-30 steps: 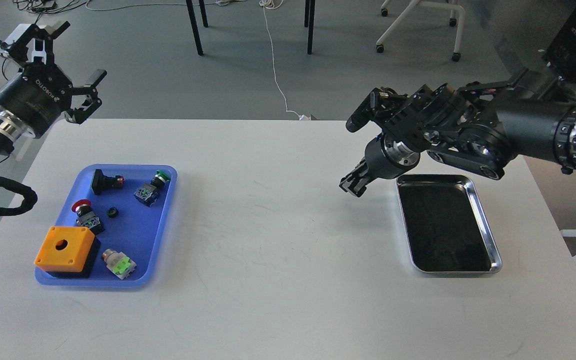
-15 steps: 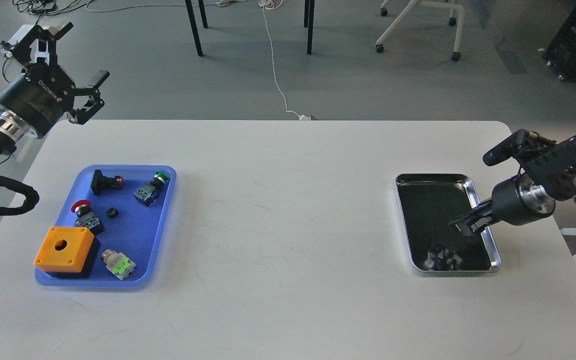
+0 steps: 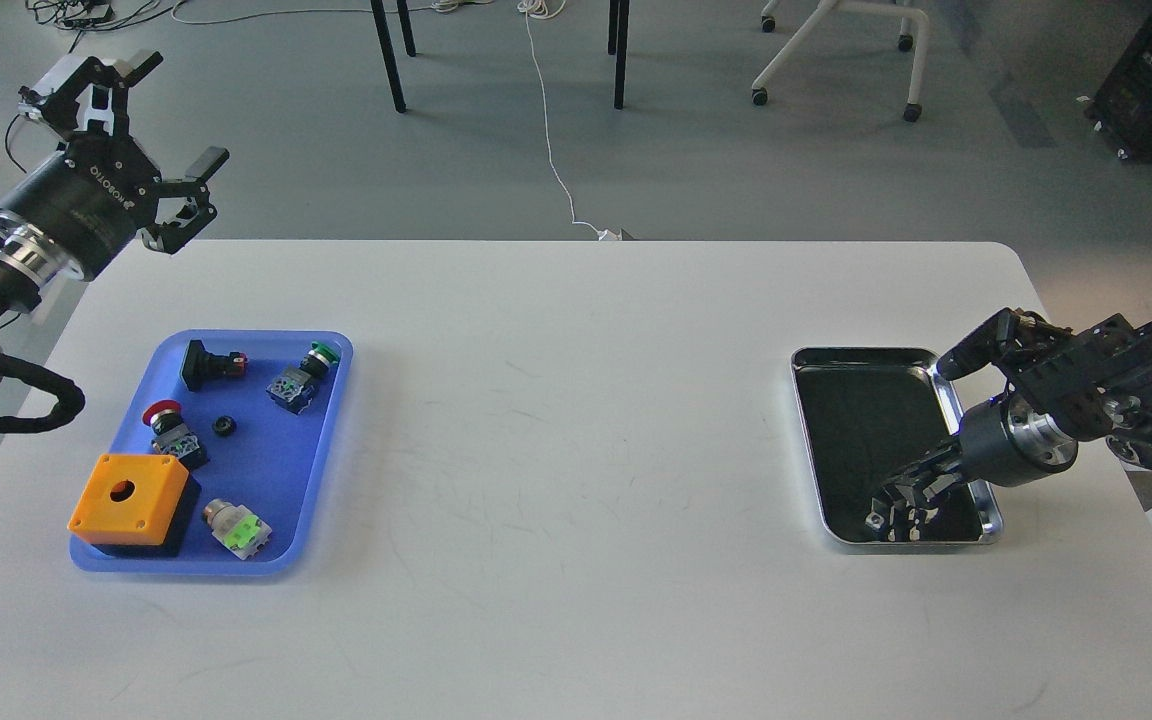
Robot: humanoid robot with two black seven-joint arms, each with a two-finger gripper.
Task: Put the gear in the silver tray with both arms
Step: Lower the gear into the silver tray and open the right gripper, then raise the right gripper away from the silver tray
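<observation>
The silver tray [image 3: 861, 351] lies on the right side of the white table [image 3: 576, 420]. My right gripper [image 3: 898, 508] reaches in from the right and points down into the tray's front part, right at its dark floor, which mirrors it. Its fingers are dark and I cannot tell them apart or see anything held. My left gripper [image 3: 161, 125] is open and empty, raised above the table's back left corner, behind the blue tray [image 3: 332, 440]. A small black gear-like ring [image 3: 225, 425] lies in the blue tray.
The blue tray also holds an orange box with a hole [image 3: 128, 497], a red push button [image 3: 166, 420], two green switches [image 3: 304, 375] [image 3: 236, 527] and a black part [image 3: 208, 362]. Chair and table legs stand on the floor behind the table.
My right arm has swung from left of the silver tray out to the right, then lowered its gripper into the tray's front part. My left gripper has shifted slightly to the right.
</observation>
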